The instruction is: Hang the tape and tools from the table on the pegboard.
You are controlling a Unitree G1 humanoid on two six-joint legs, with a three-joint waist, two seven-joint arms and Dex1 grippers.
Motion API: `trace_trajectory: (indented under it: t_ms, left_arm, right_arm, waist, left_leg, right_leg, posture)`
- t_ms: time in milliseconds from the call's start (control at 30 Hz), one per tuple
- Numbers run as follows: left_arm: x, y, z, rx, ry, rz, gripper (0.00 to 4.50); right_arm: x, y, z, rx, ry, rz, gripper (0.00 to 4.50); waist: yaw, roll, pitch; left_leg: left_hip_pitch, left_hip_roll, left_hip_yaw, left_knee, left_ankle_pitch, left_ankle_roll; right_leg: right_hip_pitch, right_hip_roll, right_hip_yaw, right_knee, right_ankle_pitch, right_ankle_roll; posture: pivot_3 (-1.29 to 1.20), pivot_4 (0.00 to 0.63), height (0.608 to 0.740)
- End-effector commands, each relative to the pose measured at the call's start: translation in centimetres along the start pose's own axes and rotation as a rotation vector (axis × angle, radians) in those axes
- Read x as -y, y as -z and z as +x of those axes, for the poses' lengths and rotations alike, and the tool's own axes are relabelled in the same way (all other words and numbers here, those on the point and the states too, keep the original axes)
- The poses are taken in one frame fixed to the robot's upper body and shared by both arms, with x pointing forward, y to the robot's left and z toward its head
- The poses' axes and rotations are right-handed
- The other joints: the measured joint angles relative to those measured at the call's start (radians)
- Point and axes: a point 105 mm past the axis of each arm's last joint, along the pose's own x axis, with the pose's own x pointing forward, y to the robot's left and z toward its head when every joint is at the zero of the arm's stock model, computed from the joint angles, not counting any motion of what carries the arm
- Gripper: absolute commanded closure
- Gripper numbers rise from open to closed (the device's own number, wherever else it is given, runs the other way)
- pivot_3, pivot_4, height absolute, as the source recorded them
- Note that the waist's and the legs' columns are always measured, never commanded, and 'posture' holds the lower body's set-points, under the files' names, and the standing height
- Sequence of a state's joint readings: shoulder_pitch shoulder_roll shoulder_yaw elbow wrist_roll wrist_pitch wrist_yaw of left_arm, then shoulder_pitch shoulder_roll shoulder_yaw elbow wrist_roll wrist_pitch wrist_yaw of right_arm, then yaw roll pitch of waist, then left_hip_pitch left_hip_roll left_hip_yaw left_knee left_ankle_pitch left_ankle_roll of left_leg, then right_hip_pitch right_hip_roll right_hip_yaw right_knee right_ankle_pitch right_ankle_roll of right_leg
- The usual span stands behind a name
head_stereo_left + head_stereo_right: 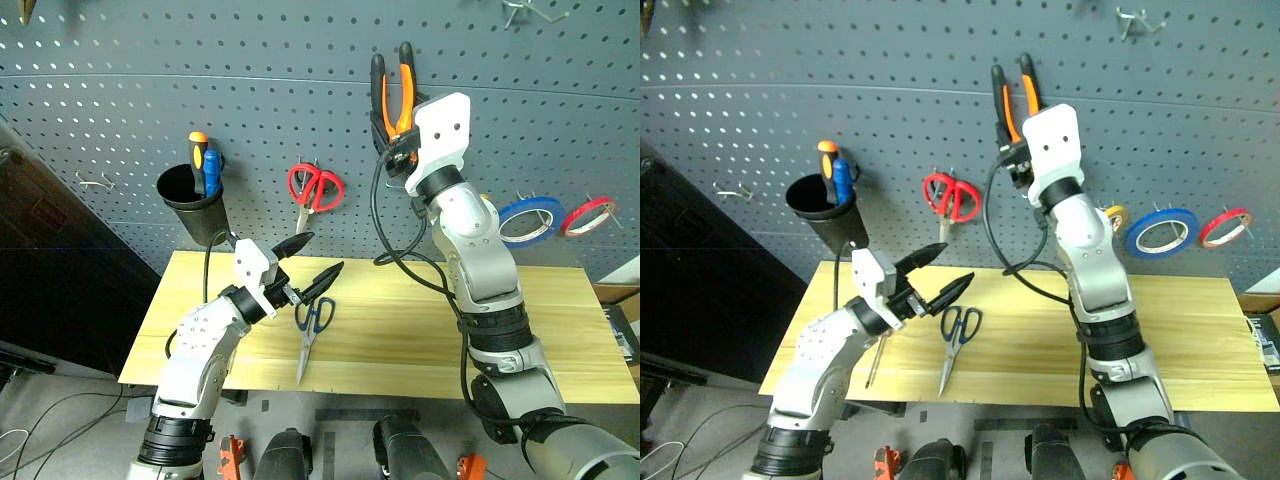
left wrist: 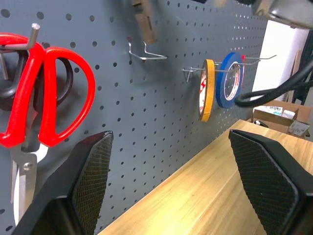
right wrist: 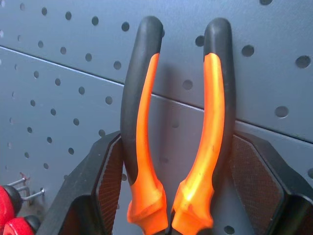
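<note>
Left claw (image 1: pixel 312 258) low centre-left, wide and empty, above the desk (image 1: pixel 560 330). Blue scissors (image 1: pixel 313 325) and screwdriver (image 1: pixel 876 360) lie on it. Right claw (image 3: pixel 168 188) clamps pliers (image 1: pixel 393 92) handles-up, upper centre, at pegboard (image 1: pixel 120 90). Best: straddle a hook with both handles, then release.

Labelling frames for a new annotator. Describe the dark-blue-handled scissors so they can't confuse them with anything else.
Start at the light wooden table below the grey pegboard. Near its middle, just right of the left claw, the dark-blue-handled scissors lie flat, blades pointing toward the front edge. The other pair, the red-handled scissors, hangs on the board instead.
</note>
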State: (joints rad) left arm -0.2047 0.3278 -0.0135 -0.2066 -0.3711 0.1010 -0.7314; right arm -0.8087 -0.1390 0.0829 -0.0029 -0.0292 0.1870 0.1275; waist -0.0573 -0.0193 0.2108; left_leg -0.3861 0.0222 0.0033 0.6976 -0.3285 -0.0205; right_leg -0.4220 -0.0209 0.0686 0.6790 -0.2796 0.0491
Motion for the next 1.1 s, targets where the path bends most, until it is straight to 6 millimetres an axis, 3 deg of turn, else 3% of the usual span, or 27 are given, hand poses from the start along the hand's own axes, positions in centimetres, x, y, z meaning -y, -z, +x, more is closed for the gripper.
trace_trajectory:
  t_ms: [33,433,567,633,767,933,1100]
  left_arm:
    - [0.3,-1.2,0.5,0.039,0.018,0.033,0.47]
    - [0.4,-0.4,0.8,0.011,-0.004,0.012,0.47]
    - [0.4,0.8,0.6,-0.061,-0.011,-0.040,0.47]
    - [0.2,1.5,0.3,-0.102,-0.026,-0.065,0.47]
    - [0.0,2.9,-0.5,-0.201,-0.044,-0.093,0.47]
    - [-0.2,7.5,-3.4,-0.563,-0.073,-0.024,0.47]
    - [1.2,10.4,-7.0,-0.816,-0.080,-0.084,0.47]
  right_arm:
    - [0.2,0.3,-0.2,0.047,0.036,-0.059,1.56]
    - [-0.2,4.0,-3.3,-0.088,0.074,0.000,1.56]
    - [-0.2,5.1,-4.3,-0.189,0.057,0.070,0.22]
    - [-0.4,5.9,-5.2,-0.272,0.026,0.115,0.03]
    - [-0.8,7.3,-7.6,-0.440,-0.052,0.206,0.03]
    - [-1.7,7.9,-11.8,-0.621,-0.196,0.284,0.03]
    - [-5.7,5.9,-17.0,-0.725,-0.539,0.450,0.03]
  waist:
    - [0.000,0.000,0.000]
    - [0.001,0.000,0.000]
    - [0.001,0.000,0.000]
    - [0.002,0.000,0.000]
    - [0.003,0.000,0.000]
    - [0.003,0.000,0.000]
    - [0.002,0.000,0.000]
  left_leg:
    - [0.000,0.000,0.000,0.000,0.000,0.000]
    - [0.000,0.001,0.000,0.000,0.001,-0.002]
    - [0.000,0.001,0.000,0.000,0.001,-0.002]
    - [0.000,0.001,0.000,0.000,0.000,0.000]
    - [0.000,0.001,-0.001,0.000,0.000,0.001]
    - [0.000,0.001,-0.002,-0.001,-0.001,0.001]
    - [0.000,0.001,-0.003,-0.001,-0.001,0.002]
  right_leg:
    - [0.000,0.000,0.000,0.000,0.000,0.000]
    - [0.000,0.001,-0.001,0.001,0.000,-0.001]
    - [0.000,0.001,-0.001,0.000,0.000,-0.001]
    - [0.000,0.000,0.000,0.000,0.000,-0.001]
    - [0.000,0.000,-0.001,0.001,0.000,-0.001]
    - [0.000,0.000,-0.002,0.000,0.000,-0.001]
    - [0.001,0.001,-0.002,0.000,-0.001,-0.003]
  posture:
    - [0.01,0.191,0.740]
    - [-0.01,0.198,0.740]
    - [-0.01,0.200,0.740]
    - [-0.01,0.200,0.740]
    - [-0.01,0.200,0.740]
    - [0.00,0.208,0.740]
    - [-0.01,0.215,0.740]
